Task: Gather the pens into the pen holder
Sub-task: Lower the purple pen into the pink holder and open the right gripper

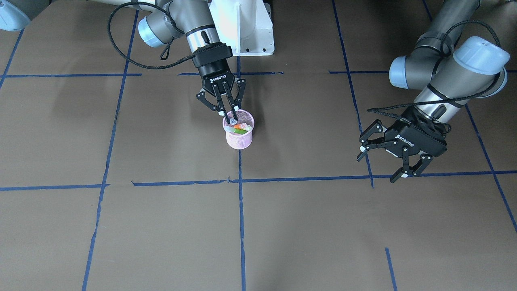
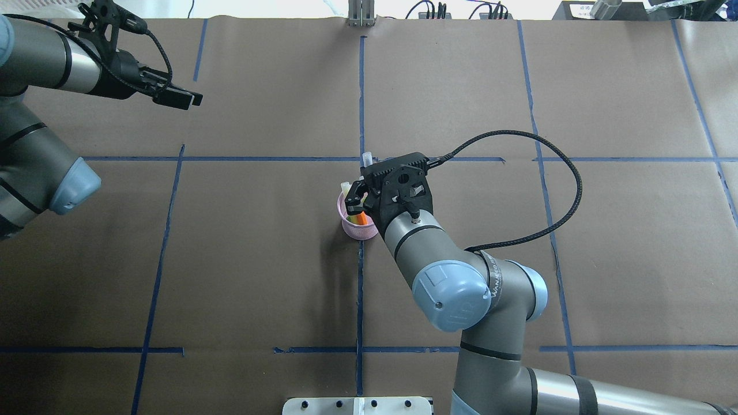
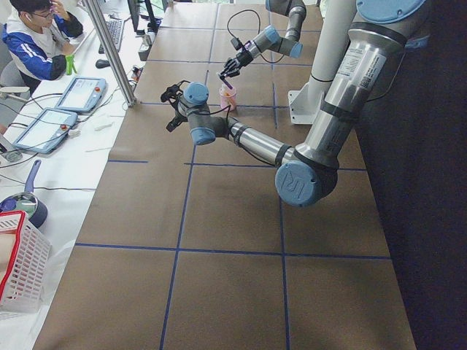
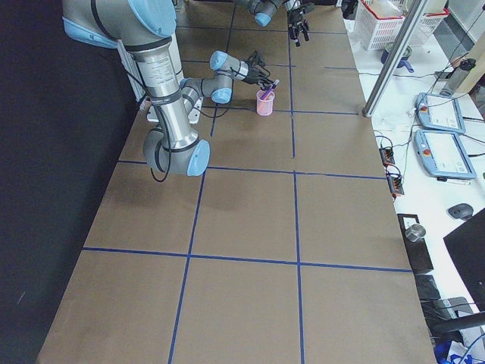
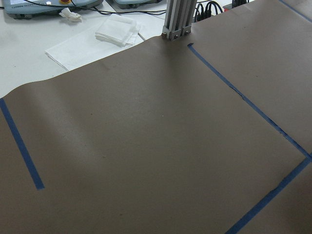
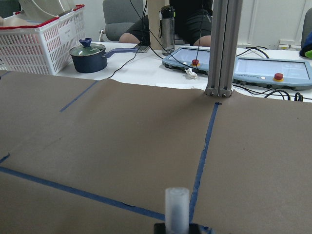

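Observation:
The pink mesh pen holder [image 1: 240,141] stands near the table's middle, on a blue tape line. An orange pen [image 1: 240,126] and a green pen [image 1: 242,131] lean inside it. My right gripper [image 1: 231,117] hangs just over the holder's rim, shut on the purple pen [image 4: 269,86], which is tilted with its lower end in the cup. That pen's pale cap [image 6: 176,208] sticks up between the fingers in the right wrist view. My left gripper [image 1: 379,163] hovers open and empty far off to the side, above bare paper.
The robot's white base [image 1: 246,28] sits just behind the holder. Brown paper with blue tape lines [image 1: 241,210] covers the table. An aluminium post [image 6: 222,48] stands at the far edge, with tablets, a pot and a white basket [image 6: 41,39] beyond. A person [image 3: 36,36] sits there.

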